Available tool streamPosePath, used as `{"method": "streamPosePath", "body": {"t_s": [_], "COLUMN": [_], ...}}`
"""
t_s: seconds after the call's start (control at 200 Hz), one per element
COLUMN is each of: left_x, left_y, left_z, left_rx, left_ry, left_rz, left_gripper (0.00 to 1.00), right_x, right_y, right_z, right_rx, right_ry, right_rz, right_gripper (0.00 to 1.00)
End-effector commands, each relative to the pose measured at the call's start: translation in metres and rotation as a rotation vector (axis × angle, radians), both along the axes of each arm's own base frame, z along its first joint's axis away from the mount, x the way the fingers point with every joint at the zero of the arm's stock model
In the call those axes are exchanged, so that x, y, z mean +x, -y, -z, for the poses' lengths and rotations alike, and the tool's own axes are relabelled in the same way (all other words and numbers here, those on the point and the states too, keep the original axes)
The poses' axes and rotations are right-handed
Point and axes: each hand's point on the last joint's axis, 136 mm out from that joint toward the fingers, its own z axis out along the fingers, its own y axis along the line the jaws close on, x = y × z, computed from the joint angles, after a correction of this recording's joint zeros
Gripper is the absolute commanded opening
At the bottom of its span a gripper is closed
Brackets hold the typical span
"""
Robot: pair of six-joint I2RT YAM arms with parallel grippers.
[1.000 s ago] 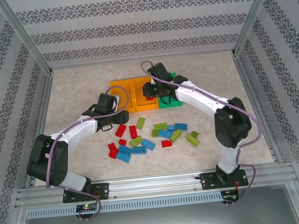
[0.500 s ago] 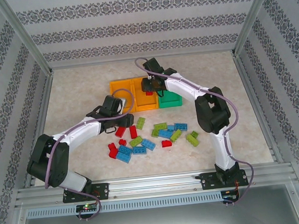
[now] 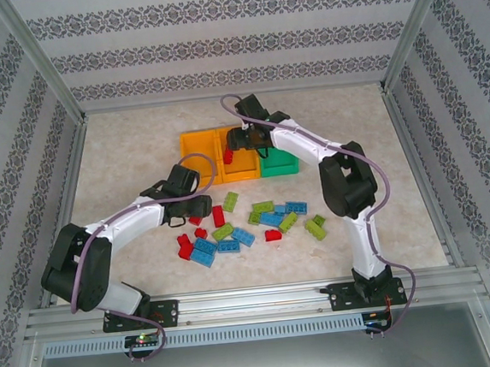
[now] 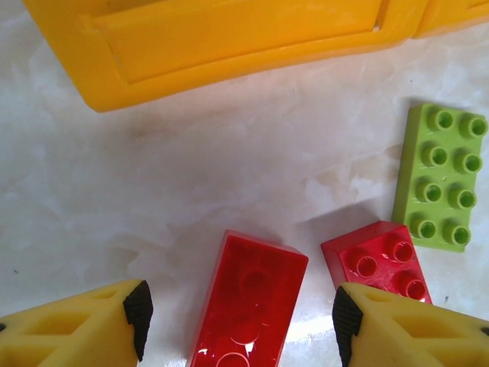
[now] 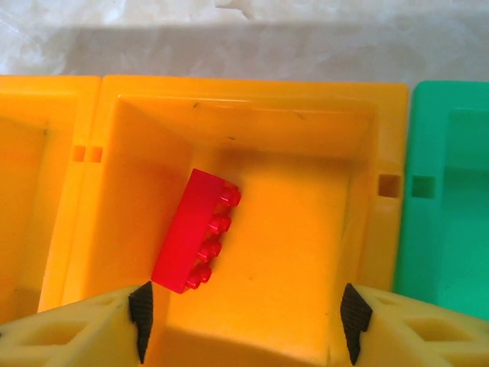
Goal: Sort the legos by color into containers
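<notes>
Tabletop (image 3: 123, 160): three bins in a row past centre, toward the far edge. Left orange bin (image 3: 197, 146), middle orange bin (image 3: 246, 171) and green bin (image 3: 279, 165) stand wall to wall. Loose pile (image 3: 257, 221) of red, blue and lime legos lies between the bins and the near edge, so most of the sort is not yet done.

Right gripper (image 5: 247, 315) hangs over the middle orange bin with jaws apart, holding nothing. Binned red brick (image 5: 197, 229) lies inside it on its side, studs toward the green bin, against the wall shared with the left orange bin. The green bin's visible part looks bare.

Left gripper (image 4: 238, 310) is low at the pile's left end, on the near side of the left orange bin, jaws apart and nothing clamped. Target red brick (image 4: 248, 306) sits squarely between the fingers. Its long axis runs fore-aft along the gripper and slightly skewed, so closing would bite its long sides. Looks hollow side up, not certain.

Likely next: close, lift, carry toward the far edge to the middle orange bin. The left arm is the nearer one for this brick.

Risk: second red brick (image 4: 378, 264), studs up, lies just beside the right-hand finger and could get nudged. Lime green brick (image 4: 442, 177) lies beyond it, clear of the grasp.
</notes>
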Motion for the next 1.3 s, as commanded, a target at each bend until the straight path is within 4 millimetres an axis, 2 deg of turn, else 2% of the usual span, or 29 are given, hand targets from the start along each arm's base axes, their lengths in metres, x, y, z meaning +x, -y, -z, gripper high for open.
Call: {"method": "streamPosePath", "body": {"t_s": [0.0, 0.225, 0.365, 0.475, 0.565, 0.699, 0.834, 0.959, 1.039, 1.139, 1.294], "left_x": [-0.01, -0.002, 0.001, 0.005, 0.011, 0.026, 0.052, 0.084, 0.104, 0.128, 0.155], "left_y": [-0.002, 0.007, 0.005, 0.006, 0.005, 0.008, 0.028, 0.052, 0.069, 0.088, 0.103], "left_z": [0.016, 0.028, 0.036, 0.034, 0.022, -0.016, -0.063, -0.094, -0.102, -0.099, -0.085], "left_rx": [0.028, 0.022, 0.046, 0.047, 0.051, 0.041, -0.025, -0.074, -0.096, -0.113, -0.112], "left_ry": [-0.055, -0.084, -0.104, -0.1, -0.072, 0.013, 0.108, 0.169, 0.18, 0.153, 0.119], "left_rz": [-0.005, 0.013, 0.007, -0.002, -0.025, -0.05, -0.022, 0.017, 0.05, 0.076, 0.069], "left_gripper": [0.65, 0.61, 0.47, 0.35, 0.26, 0.17, 0.16, 0.16, 0.17, 0.17, 0.19], "right_x": [-0.005, -0.026, -0.044, -0.061, -0.077, -0.106, -0.14, -0.165, -0.18, -0.199, -0.219], "right_y": [0.018, 0.055, 0.076, 0.092, 0.101, 0.106, 0.109, 0.11, 0.105, 0.104, 0.128], "right_z": [-0.035, -0.037, -0.034, -0.029, -0.024, -0.015, -0.002, -0.001, -0.002, 0.002, 0.016], "right_rx": [0.034, 0.04, 0.033, -0.002, -0.021, -0.019, -0.048, -0.066, -0.052, -0.073, -0.135], "right_ry": [0.056, 0.047, 0.031, 0.019, 0.005, -0.023, -0.065, -0.064, -0.057, -0.059, -0.072], "right_rz": [0.014, 0.063, 0.076, 0.082, 0.083, 0.071, 0.068, 0.07, 0.05, 0.029, 0.108], "right_gripper": [0.7, 0.74, 0.76, 0.77, 0.77, 0.77, 0.78, 0.79, 0.82, 0.86, 0.92]}}
